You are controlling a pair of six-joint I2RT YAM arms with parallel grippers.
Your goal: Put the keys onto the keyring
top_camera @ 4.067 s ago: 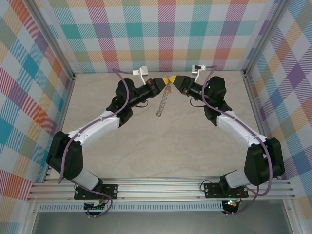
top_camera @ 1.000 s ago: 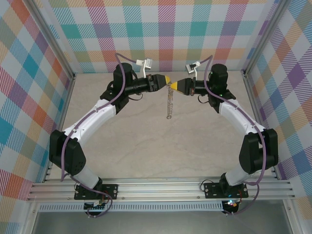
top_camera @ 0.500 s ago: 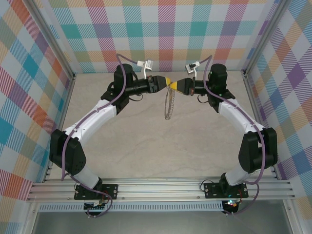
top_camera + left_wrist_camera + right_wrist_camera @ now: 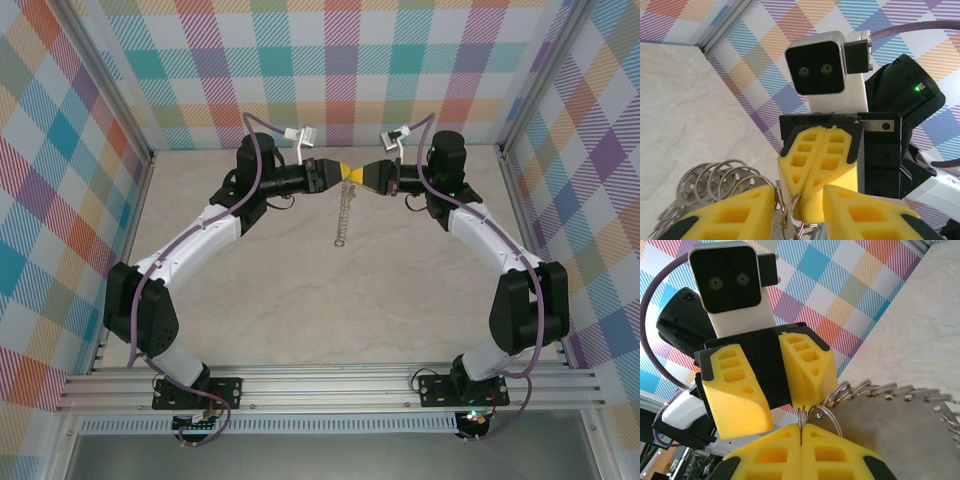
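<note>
Plaid-walled cell, pale stone counter (image 4: pixel 300 290): two tools meet tip to tip at the head of the keyring (image 4: pixel 345 215).
The keyring hangs limp, a string of loops above the counter's far part. At its top loop the right tool (image 4: pixel 801 435) is pinched closed on the wire. Facing it across that loop, the left tool (image 4: pixel 797 212) has its jaws part-spread around a ring; contact cannot be told. For clean threading, the right grip should probably hold steady while the left closes slowly, with the loops below left free to swing.
</note>
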